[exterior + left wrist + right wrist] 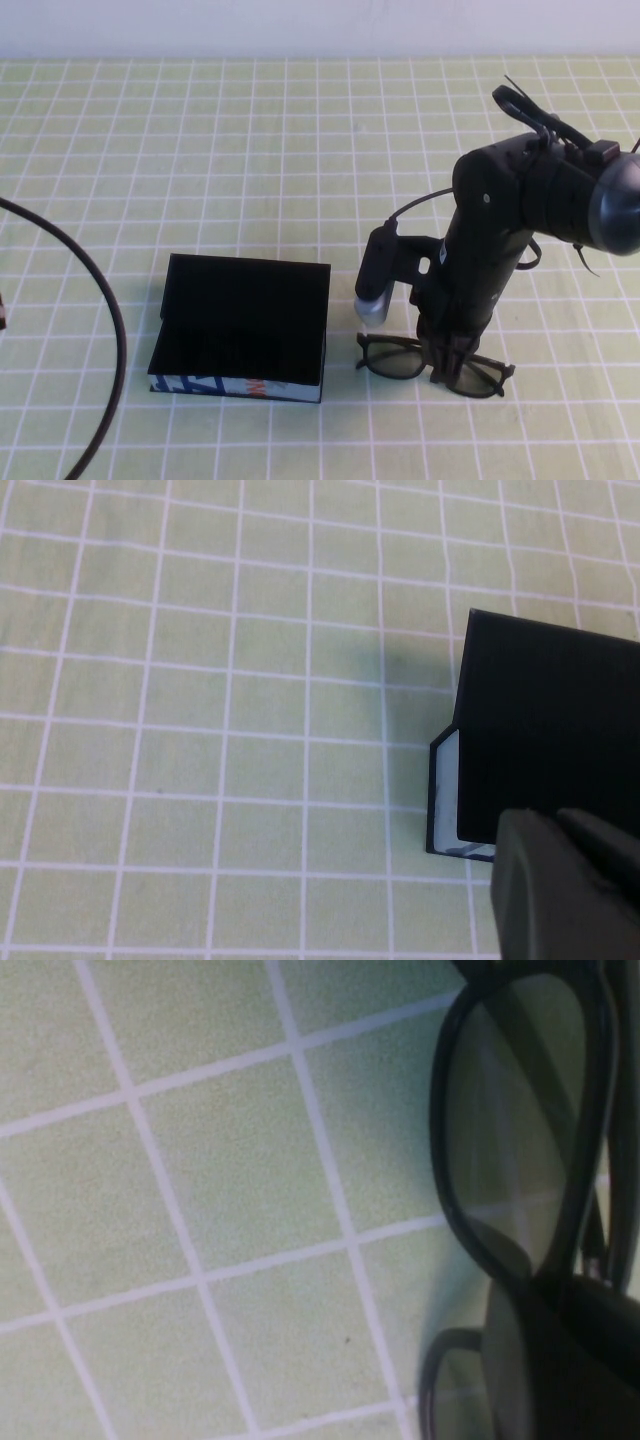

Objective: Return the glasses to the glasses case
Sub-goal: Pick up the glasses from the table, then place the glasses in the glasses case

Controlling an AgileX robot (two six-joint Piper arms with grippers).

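Observation:
The glasses [405,362] lie on the table to the right of the glasses case [243,322], which stands open with its lid raised and its patterned front edge toward me. My right gripper [447,364] points straight down onto the middle of the glasses, between the two lenses, and is shut on the frame. In the right wrist view one lens [520,1110] shows on the right side and the gripper [550,1295] sits over the bridge. My left gripper [560,822] is shut and empty, high above the table. It is out of the high view.
A thick black cable [105,300] curves over the table's left side. The green checked cloth [250,150] covers the whole table. A silver-tipped camera module [374,290] hangs on the right arm just above the glasses.

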